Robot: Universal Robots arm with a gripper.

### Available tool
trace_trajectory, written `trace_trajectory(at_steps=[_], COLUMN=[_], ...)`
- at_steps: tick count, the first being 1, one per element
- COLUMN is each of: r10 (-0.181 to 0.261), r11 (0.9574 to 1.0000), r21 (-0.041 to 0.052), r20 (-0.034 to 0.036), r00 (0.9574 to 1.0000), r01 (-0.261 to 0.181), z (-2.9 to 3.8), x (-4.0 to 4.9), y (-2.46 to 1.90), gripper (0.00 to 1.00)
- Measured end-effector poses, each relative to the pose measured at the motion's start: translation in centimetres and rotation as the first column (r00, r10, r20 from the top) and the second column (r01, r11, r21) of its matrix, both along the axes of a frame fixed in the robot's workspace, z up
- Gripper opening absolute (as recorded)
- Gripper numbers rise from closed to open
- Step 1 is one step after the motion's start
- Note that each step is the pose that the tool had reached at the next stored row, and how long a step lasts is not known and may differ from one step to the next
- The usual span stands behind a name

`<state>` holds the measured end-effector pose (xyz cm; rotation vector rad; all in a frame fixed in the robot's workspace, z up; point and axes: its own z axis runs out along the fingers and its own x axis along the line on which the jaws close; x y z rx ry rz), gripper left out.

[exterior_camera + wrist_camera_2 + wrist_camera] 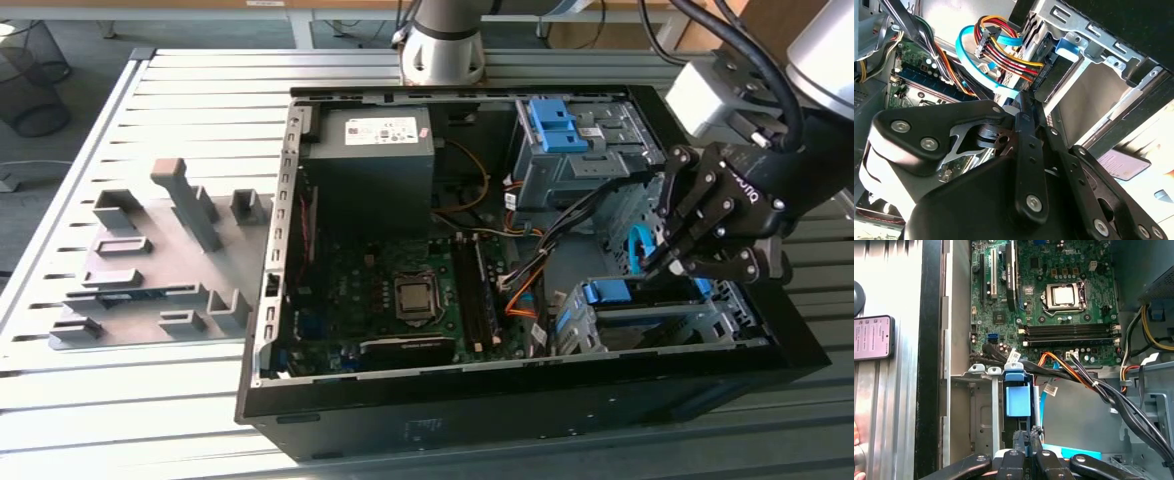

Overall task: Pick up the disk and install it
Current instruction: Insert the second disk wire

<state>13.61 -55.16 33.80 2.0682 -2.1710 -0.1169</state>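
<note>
Disk (1017,401) seated in grey bay (661,325) at the case's (534,410) 4 o'clock, blue rail up, tool (1027,437) pinched narrow above it

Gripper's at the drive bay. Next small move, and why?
Probably a short push deeper into the bay: the gripper, shut, sits right behind the disk, whose blue end looks already slotted in. Whether it's fully seated I can't tell.
</note>
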Motion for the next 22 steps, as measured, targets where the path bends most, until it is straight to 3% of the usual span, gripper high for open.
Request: trace_trajectory(at_steps=[13,22], r10=[-0.003,-0.004], r11=[1.0,1.0], r21=[0.0008,0.0082], r20=[-0.0005,-0.0005], r00=[1.0,1.0], r01=[0.003,0.004], z=[-0.25,-0.59], x=[0.23,0.26], y=[0.0,0.0], gripper=[0.16,0.16])
